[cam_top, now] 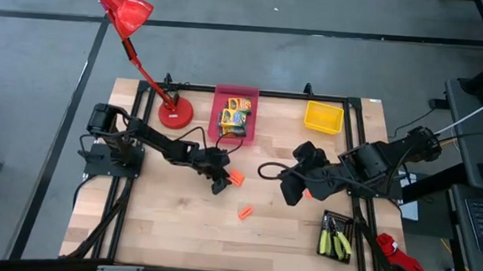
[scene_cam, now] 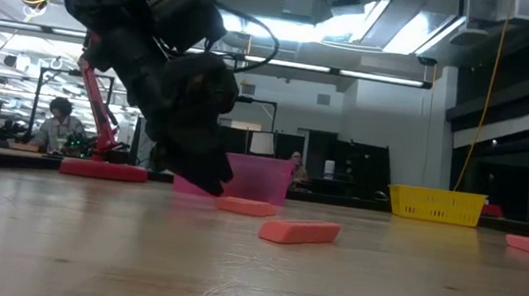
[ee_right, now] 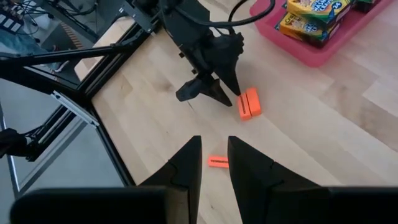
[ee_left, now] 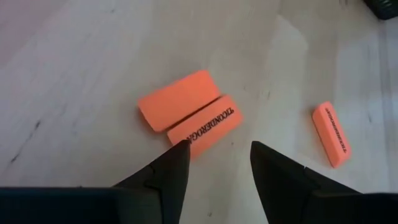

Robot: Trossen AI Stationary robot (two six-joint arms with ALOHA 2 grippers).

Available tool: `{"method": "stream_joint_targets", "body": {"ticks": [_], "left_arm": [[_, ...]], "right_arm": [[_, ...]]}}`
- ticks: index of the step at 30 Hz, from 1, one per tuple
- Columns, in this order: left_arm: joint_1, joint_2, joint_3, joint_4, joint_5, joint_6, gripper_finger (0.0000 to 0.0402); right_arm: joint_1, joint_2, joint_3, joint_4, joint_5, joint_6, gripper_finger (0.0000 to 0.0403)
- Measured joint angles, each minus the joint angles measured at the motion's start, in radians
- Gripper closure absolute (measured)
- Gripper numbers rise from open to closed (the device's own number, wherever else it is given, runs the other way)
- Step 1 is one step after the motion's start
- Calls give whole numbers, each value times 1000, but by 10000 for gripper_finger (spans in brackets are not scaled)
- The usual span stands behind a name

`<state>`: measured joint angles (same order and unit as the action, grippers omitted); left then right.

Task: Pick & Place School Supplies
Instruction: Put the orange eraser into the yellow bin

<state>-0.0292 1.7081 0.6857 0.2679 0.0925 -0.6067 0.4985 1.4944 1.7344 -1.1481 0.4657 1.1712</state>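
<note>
My left gripper, fingers apart, hangs at frame centre w/ the paired orange erasers just to its right, long axes slanting; right gripper, slightly parted, sits farther off; I'd judge left arm nearer.

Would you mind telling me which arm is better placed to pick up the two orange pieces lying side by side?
Left: its open gripper hovers right at the orange pair; the right gripper is farther off.
</note>
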Motion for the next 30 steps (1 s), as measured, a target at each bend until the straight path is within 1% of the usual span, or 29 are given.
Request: {"method": "stream_joint_targets", "body": {"ticks": [5,8,13,19,23,27,30], "left_arm": [[0,0,0,-4,-4,-52,248],[1,0,0,-3,-21,-91,248],[21,0,0,-2,-21,-139,248],[45,0,0,-2,-10,-120,253],[47,0,0,-3,18,-104,254],[34,30,0,0,57,-105,254],[17,61,2,38,54,-115,254]], "right_arm": [[3,0,0,0,17,1,324],[3,0,0,0,17,3,324],[3,0,0,0,17,3,324],[3,0,0,1,17,1,324],[3,0,0,3,17,0,324],[3,0,0,4,17,1,324],[3,0,0,4,17,1,324]]}}
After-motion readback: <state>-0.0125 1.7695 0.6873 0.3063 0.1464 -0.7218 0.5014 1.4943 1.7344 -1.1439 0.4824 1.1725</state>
